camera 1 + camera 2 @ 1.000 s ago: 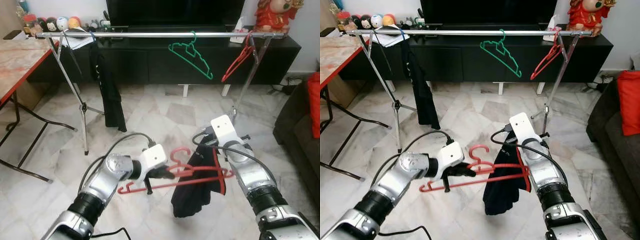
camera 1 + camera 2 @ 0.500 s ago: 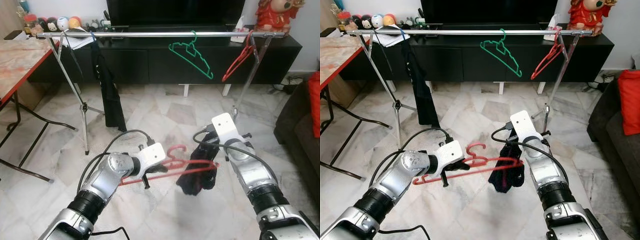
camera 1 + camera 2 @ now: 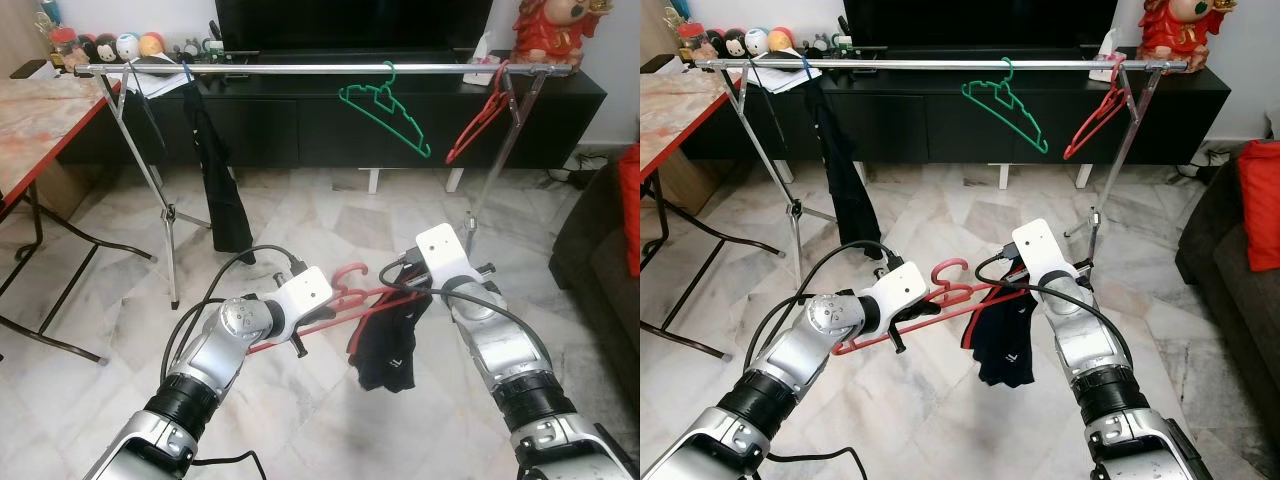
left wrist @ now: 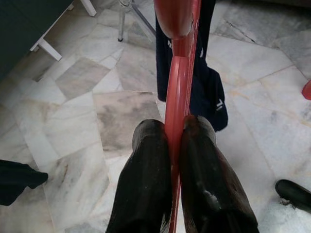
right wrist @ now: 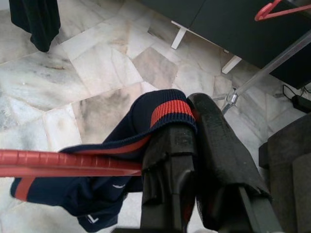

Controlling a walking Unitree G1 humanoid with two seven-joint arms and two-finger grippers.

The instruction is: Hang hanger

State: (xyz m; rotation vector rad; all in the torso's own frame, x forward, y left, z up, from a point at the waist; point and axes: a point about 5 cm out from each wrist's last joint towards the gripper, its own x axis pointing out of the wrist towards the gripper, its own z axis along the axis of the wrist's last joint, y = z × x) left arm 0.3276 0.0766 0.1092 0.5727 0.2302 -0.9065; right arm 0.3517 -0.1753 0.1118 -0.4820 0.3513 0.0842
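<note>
lifted since before: red hanger, light, stiff; pinched by left gripper; right gripper pinching soft garment.

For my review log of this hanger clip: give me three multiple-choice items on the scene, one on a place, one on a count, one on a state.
1. Where is the green hanger?
A. on the rail
B. on the floor
C. on the sofa

2. How many empty hangers hang on the rail?
A. none
B. two
C. four

3. How is the left gripper?
A. wide open
B. shut on the red hanger
C. shut on the rail

Key: 1 A, its hook sits over the rail. 2 B, one green, one red. 3 B, both fingers pinch its bar.
</note>
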